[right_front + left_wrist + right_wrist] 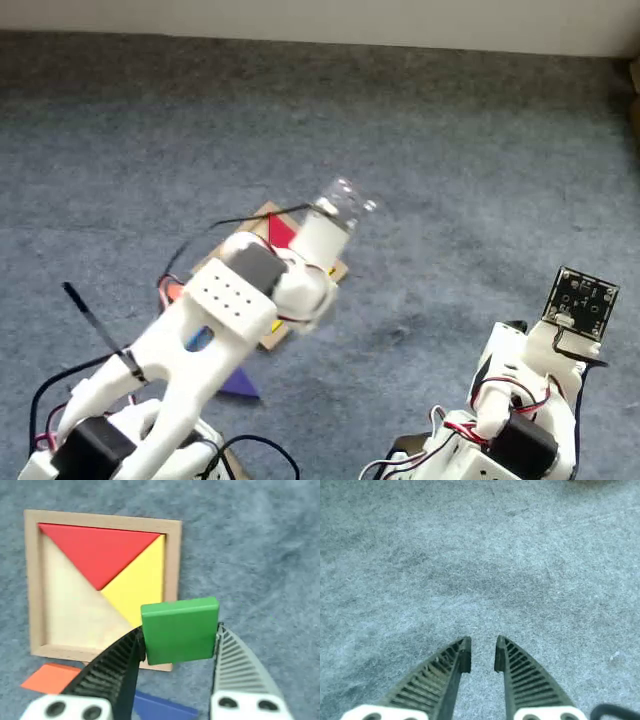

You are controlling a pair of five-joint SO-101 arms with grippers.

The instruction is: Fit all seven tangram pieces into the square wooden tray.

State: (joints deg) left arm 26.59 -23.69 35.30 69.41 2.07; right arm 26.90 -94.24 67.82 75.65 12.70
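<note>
Red triangle (97, 550) and yellow triangle (142, 582) are seated in the tray (173, 555); green square (180, 630) is clamped by the left fingers (120, 660); orange piece (50, 677) and blue piece (160, 707) are left outside; right fingers (451, 670) are held slightly apart.

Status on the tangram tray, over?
Left gripper shut on green square, over tray corner. Seated: red triangle, yellow triangle. Right gripper open, empty. Nothing blocking.

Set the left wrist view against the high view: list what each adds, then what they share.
Left wrist view adds: the green piece gripped in the left claw, and the yellow triangle lying against the red triangle in the tray. High view adds: the right arm, away from the tray. Shared: tray, red triangle, orange piece, blue piece.
</note>
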